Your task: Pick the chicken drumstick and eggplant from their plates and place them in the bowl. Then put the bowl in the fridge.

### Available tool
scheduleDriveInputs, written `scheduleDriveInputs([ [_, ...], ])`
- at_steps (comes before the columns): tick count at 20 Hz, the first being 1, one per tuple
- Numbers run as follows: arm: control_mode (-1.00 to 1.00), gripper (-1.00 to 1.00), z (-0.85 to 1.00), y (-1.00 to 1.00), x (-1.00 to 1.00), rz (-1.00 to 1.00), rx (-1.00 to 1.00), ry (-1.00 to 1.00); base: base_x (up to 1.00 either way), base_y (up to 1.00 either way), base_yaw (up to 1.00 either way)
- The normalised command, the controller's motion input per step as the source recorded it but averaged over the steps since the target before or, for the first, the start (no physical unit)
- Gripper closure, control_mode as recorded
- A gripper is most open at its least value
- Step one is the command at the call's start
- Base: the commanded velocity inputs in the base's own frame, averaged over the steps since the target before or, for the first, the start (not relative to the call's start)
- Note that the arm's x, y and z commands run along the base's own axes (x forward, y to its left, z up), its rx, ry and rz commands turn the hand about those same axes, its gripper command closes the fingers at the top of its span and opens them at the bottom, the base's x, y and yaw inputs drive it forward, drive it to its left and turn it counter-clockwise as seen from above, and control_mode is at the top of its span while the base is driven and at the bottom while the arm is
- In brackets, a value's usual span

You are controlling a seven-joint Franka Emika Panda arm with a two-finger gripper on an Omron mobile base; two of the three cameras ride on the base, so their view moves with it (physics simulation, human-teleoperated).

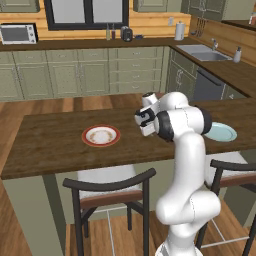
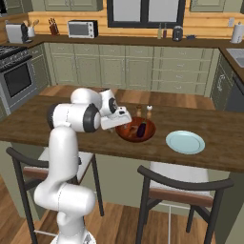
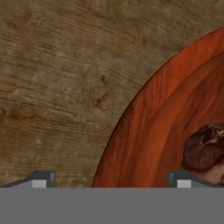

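- Reddish-brown wooden bowl (image 2: 136, 131) sitting on the wood counter (image 2: 209, 124), near its middle, w/ the eggplant (image 2: 142, 128) and the chicken drumstick (image 2: 127, 128) both lying inside it.
- Eggplant lying right of the drumstick in the right base view; drumstick (image 3: 204, 151) showing as a brown lump at the right edge of the hand view, inside the bowl's glossy wall (image 3: 148, 127).
- Gripper (image 3: 111, 178) hanging low over the bowl's left rim, one tip over bare counter, the other over the bowl's inside; jaws standing spread w/ nothing between them.
- Light blue plate (image 2: 185, 142) lying right of the bowl, near but apart, nothing on it.
- White plate w/ red-brown rim (image 1: 101, 135) lying well to the left on the counter, also bare.
- Two small shakers (image 2: 144, 111) standing just beyond the bowl's far rim.
- Two chairs (image 2: 183, 190) standing at the counter's near side.
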Motion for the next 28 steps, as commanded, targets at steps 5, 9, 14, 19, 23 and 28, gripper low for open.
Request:
scheduleDriveInputs([
  [5, -1.0, 1.0, -0.15, -0.08, 0.02, 0.0, 0.0, 0.0, 0.0, 0.0, 0.0],
  [9, -1.0, 1.0, -0.19, -0.02, 0.05, 0.0, 0.0, 0.0, 0.0, 0.0, 0.0],
  [14, -1.0, 1.0, -0.04, -0.03, 0.0, 0.02, 0.0, 0.0, 0.0, 0.0, 0.0],
  [19, -1.0, 1.0, 0.38, 0.0, -0.1, 0.02, 0.0, 0.0, 0.0, 0.0, 0.0],
  [23, -1.0, 1.0, 0.88, 0.14, -0.18, 0.13, -0.06, 0.1, 0.0, 0.0, 0.0],
  [28, -1.0, 1.0, 0.95, 0.2, -0.14, 0.19, -0.18, 0.14, 0.0, 0.0, 0.0],
])
